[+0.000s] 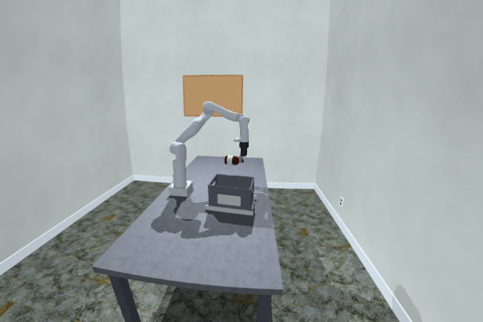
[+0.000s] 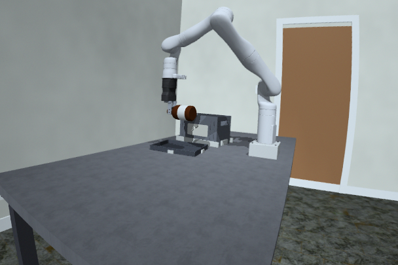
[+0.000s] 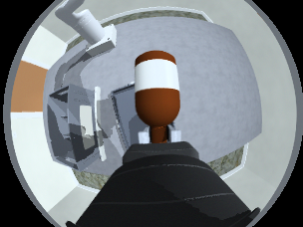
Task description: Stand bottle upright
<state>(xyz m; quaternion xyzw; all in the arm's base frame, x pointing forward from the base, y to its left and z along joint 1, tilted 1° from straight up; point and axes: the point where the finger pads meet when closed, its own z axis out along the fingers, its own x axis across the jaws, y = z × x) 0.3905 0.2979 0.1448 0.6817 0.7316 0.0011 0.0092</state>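
Note:
A brown bottle with a white label (image 1: pixel 229 160) (image 2: pixel 181 112) (image 3: pixel 156 75) lies level in the air, well above the table. My gripper (image 1: pixel 241 160) (image 2: pixel 170 110) (image 3: pixel 158 130) points down and is shut on the bottle's neck; the bottle's base points toward the arm's base side. The low dark tray (image 2: pixel 173 149) (image 3: pixel 120 118) lies flat on the table below the bottle; in the top view it is hidden behind the crate. The dark grey crate (image 1: pixel 230 192) (image 2: pixel 216 127) (image 3: pixel 75 144) with a pale label stands level beside the tray, on a light base strip.
The arm's white base block (image 1: pixel 181 188) (image 2: pixel 264 150) (image 3: pixel 102 41) stands on the grey table (image 1: pixel 198 254) (image 2: pixel 157 202) (image 3: pixel 214 75), to one side of the crate and tray. The crate's walls rise much higher than the tray's low rim.

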